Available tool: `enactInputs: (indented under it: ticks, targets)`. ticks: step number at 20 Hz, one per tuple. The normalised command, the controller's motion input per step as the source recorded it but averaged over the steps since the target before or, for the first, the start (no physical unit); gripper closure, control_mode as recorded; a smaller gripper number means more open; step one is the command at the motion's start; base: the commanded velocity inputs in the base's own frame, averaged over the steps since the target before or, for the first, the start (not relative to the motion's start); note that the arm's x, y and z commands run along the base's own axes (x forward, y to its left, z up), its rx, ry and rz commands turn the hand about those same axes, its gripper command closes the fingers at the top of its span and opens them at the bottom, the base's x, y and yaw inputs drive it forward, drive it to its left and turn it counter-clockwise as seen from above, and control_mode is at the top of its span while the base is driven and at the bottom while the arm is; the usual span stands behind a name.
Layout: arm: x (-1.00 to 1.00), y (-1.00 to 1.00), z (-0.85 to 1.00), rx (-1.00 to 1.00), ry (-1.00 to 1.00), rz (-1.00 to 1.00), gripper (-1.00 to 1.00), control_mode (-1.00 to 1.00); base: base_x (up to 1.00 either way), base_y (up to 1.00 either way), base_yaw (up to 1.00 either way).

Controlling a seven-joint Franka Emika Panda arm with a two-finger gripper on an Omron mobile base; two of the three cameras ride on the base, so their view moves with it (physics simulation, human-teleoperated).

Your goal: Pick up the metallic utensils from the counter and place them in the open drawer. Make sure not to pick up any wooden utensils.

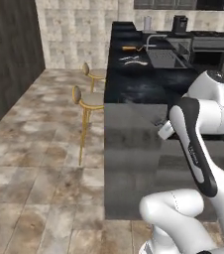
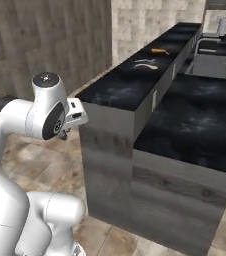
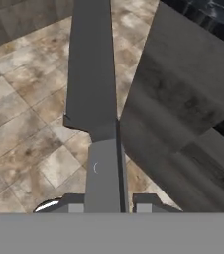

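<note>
1. The gripper (image 3: 104, 206) is seen at the bottom of the hand view; it stands partly open.
2. The metallic utensils (image 1: 134, 60) are seen top centre, on the counter (image 1: 134, 87).

Three utensils lie far back on the counter (image 1: 134, 84), well apart from the robot arm (image 1: 196, 144) — an orange utensil (image 1: 129, 48) farthest off, a silver utensil (image 1: 132, 58) nearer, and a wooden utensil (image 1: 135, 63) just beside it, nearer still. A sink (image 1: 164, 58) is set in the counter to their right, its faucet (image 1: 150, 39) behind it. Two stools (image 1: 86, 101) stand on the tiled floor (image 1: 39, 163) left of the counter, one behind the other. The arm rises before the counter's front panel (image 1: 134, 163) — its hand just off the counter's near corner in the right base view.
</note>
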Motion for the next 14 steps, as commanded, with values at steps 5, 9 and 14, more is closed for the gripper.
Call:
enactInputs:
  ticks: [5, 9, 14]
  targets:
    - [0.0, 0.0, 0.0, 0.0, 0.0, 0.0, 1.0, 1.0, -0.67, -1.0, 0.41]
    - [0.0, 0.0, 0.0, 0.0, 0.0, 0.0, 1.0, 1.0, -0.43, -1.0, 0.46]
    - [0.0, 0.0, 0.0, 0.0, 0.0, 0.0, 1.0, 1.0, -0.32, -1.0, 0.34]
